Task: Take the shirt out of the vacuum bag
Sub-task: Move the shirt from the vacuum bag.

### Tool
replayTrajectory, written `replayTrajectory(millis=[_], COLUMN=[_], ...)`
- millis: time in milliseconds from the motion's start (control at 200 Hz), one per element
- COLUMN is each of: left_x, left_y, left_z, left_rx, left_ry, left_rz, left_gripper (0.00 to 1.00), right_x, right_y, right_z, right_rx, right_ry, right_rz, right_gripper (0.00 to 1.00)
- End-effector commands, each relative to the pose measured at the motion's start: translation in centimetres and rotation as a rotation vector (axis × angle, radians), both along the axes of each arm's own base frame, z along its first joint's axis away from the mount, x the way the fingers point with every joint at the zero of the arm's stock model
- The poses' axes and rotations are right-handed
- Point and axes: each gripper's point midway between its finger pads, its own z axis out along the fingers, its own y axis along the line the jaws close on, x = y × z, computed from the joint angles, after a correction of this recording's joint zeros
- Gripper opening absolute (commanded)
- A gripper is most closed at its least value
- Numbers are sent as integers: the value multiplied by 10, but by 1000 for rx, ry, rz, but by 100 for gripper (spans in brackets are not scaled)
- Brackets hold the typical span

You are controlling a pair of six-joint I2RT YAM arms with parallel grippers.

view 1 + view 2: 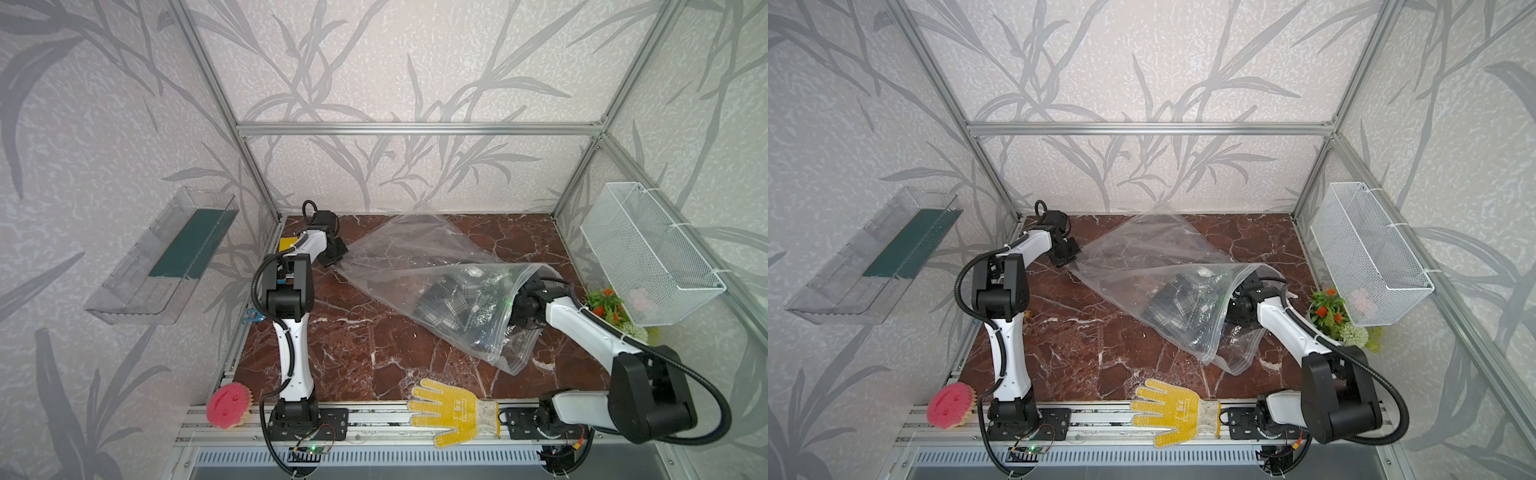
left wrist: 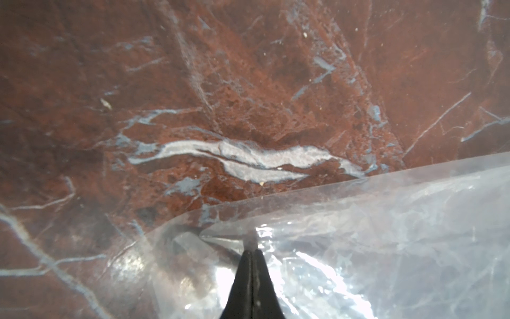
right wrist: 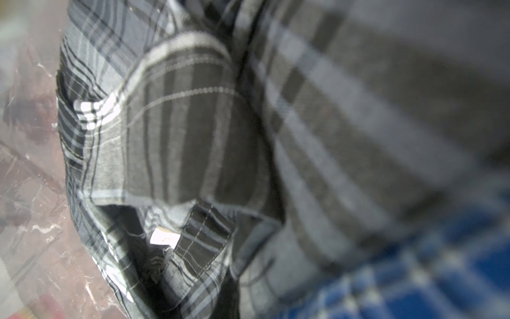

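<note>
The vacuum bag lies clear and crinkled across the brown marble table, its white valve facing up. The grey-and-black plaid shirt sits bunched inside, near the bag's open zip-seal end. My left gripper is shut on the bag's far left corner. My right gripper reaches in through the mouth. In the right wrist view the shirt fills the frame and covers the jaws, which are shut on its cloth.
A yellow glove and a pink sponge lie on the front rail. A white wire basket hangs on the right wall above a small plant. A clear shelf hangs on the left wall. Blurred blue checked cloth lies beside the shirt.
</note>
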Motion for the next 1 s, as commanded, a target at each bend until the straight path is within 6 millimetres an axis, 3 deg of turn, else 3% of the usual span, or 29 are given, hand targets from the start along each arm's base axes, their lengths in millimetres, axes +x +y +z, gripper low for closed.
replayTrajectory(millis=[0,215,720,800,840,935,995], left_x=[-27,-27,-26,-26,-25,-25,-24], left_y=[3,1,2,1,1,-1,-3], left_z=[-37,-37,-37,-37,-36,-35,-32], left_rx=[-5,-11,-28,-31,-30,-38,-50], left_ry=[125,121,113,112,108,102,97], left_rz=[12,3,5,1,0,-11,-21], left_gripper=[0,0,0,0,0,0,3], right_x=[-27,-57,-95,-94,-94,-95,-95], right_y=[-22,-46,-62,-64,-65,-68,-71], right_z=[-5,-9,-20,-20,-18,-11,-4], right_rx=[-35,-97,-142,-153,-160,-181,-194], right_ry=[53,92,127,125,122,121,109], right_rz=[-127,-221,-289,-286,-280,-275,-285], right_gripper=[0,0,3,11,20,51,64])
